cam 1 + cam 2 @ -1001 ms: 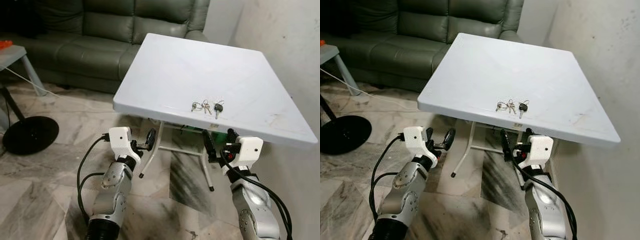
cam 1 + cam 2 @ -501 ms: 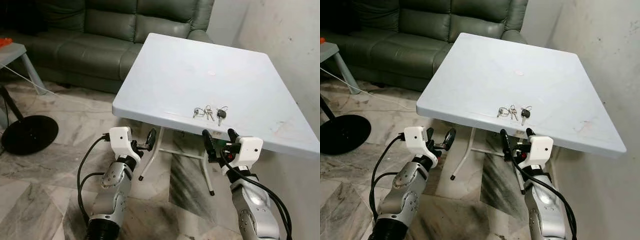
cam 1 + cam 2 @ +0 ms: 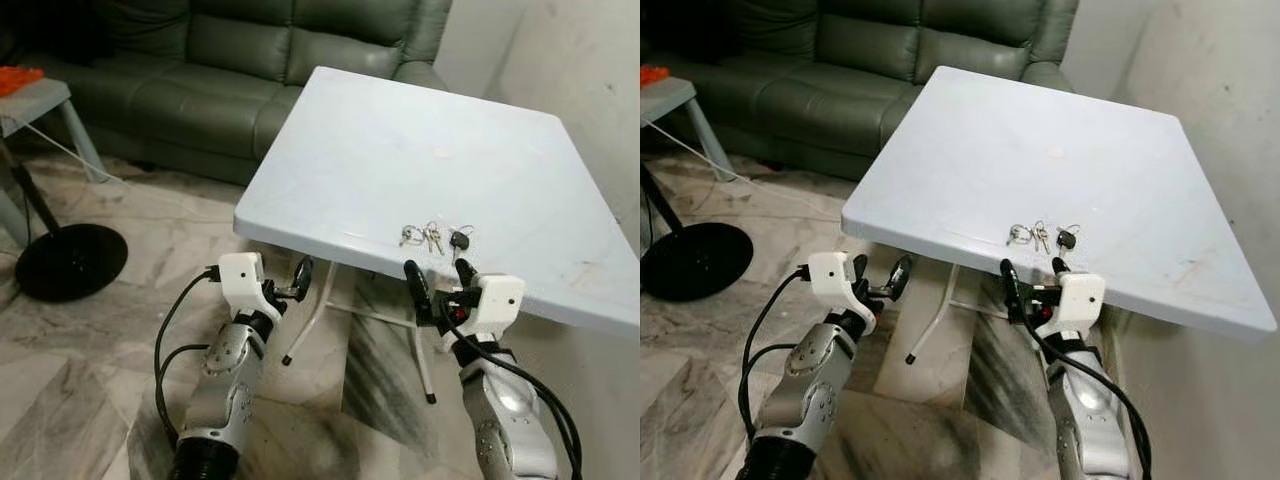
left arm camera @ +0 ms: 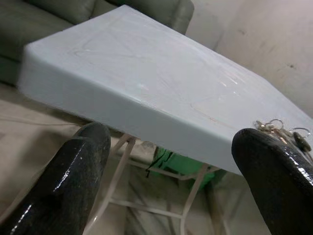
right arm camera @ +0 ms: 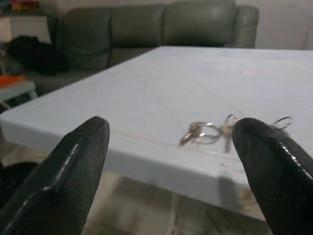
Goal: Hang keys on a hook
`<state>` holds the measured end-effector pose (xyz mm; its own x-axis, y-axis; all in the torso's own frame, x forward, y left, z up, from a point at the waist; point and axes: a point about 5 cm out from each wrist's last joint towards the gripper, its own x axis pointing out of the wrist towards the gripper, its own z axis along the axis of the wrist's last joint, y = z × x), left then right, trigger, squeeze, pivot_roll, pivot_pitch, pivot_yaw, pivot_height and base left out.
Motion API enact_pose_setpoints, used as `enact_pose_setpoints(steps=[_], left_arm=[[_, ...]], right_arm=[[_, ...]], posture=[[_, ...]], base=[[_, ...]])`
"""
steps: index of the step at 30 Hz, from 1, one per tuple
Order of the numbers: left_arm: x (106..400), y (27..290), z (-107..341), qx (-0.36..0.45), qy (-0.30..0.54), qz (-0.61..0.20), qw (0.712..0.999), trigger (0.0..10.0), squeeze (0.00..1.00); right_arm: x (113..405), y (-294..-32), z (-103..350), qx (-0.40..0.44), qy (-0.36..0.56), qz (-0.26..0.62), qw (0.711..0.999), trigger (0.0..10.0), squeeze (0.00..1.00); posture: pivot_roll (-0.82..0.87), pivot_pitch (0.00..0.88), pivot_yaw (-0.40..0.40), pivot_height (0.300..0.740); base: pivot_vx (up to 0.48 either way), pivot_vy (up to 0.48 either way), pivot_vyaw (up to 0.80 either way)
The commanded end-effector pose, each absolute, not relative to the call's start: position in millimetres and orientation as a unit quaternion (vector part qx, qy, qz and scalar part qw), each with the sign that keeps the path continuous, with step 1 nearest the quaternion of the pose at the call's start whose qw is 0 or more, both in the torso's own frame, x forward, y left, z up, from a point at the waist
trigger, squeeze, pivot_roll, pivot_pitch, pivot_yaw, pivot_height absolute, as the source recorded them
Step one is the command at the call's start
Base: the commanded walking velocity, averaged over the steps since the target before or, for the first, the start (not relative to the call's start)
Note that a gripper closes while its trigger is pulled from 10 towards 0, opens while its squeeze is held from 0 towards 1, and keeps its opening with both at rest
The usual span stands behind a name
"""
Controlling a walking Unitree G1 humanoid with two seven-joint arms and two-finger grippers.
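A bunch of keys (image 3: 433,238) with a black-headed key lies near the front edge of the white square table (image 3: 420,150). My right gripper (image 3: 438,284) is open, held just above and in front of that edge, near the keys (image 5: 210,131). My left gripper (image 3: 286,278) is open too, lower and to the left, in front of the table's near corner, with the keys (image 4: 281,131) far off to one side. Both grippers hold nothing.
A dark green leather sofa (image 3: 200,70) stands behind the table. A bare wall (image 3: 590,70) runs along the right. A black round stand base (image 3: 70,262) and a grey side table (image 3: 35,95) are at left. White table legs (image 3: 310,320) stand over the marble floor.
The view has shifted: the table and keys now sit lower and more to the right in the picture. The right gripper has moved closer to the table's front edge near the keys.
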<state>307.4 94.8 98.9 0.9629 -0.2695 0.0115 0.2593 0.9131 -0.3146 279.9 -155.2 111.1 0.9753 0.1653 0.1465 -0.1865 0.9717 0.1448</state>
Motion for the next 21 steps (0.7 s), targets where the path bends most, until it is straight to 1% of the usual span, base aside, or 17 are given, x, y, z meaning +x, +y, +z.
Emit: enact_pose_setpoints(steps=[1,21], left_arm=[[308.1,85.0,103.5,-0.164,0.014,-0.150,0.975,10.0,0.00],[308.1,83.4,104.2,-0.165,0.015,-0.153,0.974,10.0,0.00]], right_arm=[[278.7,-165.3,113.5,0.070,-0.070,0.073,0.992,10.0,0.00],[278.0,-165.2,113.3,0.071,-0.071,0.073,0.992,10.0,0.00]], posture=[[-0.02,0.064,-0.110,0.719],[-0.02,0.063,-0.110,0.719]], base=[[0.296,0.000,0.00],[0.317,0.000,0.00]])
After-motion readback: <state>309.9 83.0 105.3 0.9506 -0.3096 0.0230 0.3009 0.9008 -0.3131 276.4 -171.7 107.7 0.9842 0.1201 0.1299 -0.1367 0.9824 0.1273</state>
